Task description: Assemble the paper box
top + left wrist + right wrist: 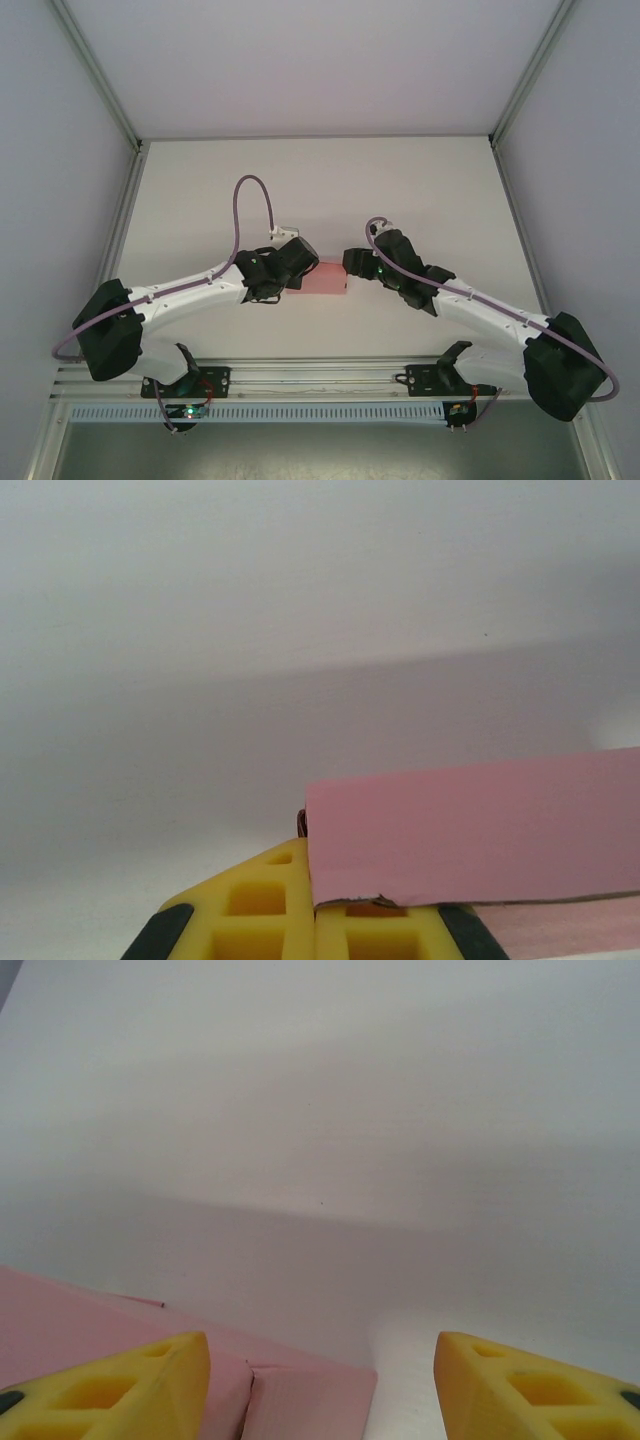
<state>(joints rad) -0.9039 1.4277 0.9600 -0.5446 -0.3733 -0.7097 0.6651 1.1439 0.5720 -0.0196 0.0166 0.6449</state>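
The paper box (325, 278) lies on the table (400, 180) about midway across, somewhat nearer my edge than the far one, directly between the tips of the two arms. From above it reads as a low pink slab. The left arm (190, 290) meets its left end and the right arm (480, 310) its right end. In the left wrist view a flat pink panel (470, 830) rises from the seam between the two yellow fingers (255, 910) and runs off to the right. Its lower edge is a little ragged just above the fingers. The left jaws are pressed together with the edge of that panel caught at the seam, so I take them to be pinching the box. In the right wrist view the pink card (90, 1325) fills the lower left corner, with a crease beside a smaller panel that reaches into the gap between the fingers. The right jaws are spread wide and grip nothing. One yellow finger (130, 1390) overlaps the pink card, though I cannot tell whether it touches, and the other (540, 1390) hangs over bare table. A purple cable (245, 200) loops up from the left arm.
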